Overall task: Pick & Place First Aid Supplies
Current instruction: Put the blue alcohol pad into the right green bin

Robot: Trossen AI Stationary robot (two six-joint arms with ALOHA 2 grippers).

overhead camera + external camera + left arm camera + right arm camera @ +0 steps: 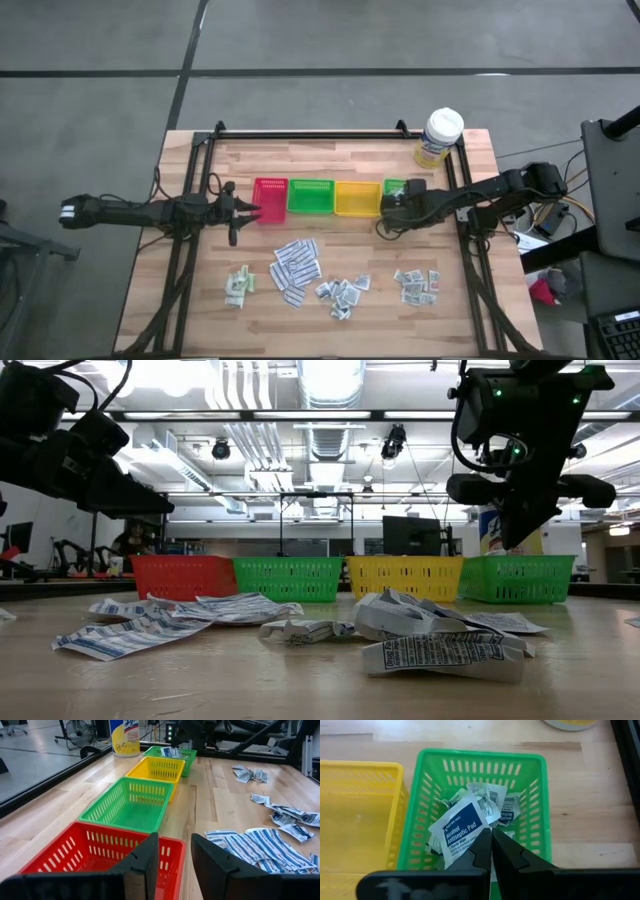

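Your right end effector (491, 851) sits over the small green tray (538, 795) at the end of the row, fingers pinched together on the corner of an alcohol pad packet (459, 827), which looks like it's held just above the other packets in there, though it's hard to be sure. Your left end effector (174, 862) hangs at the red tray (75, 850), fingers a narrow gap apart, nothing between them. The rest of the first aid supplies (296, 266) lie in piles on the table (180, 300).

"Alcohol Antiseptic Pad" on white packet (460, 827)
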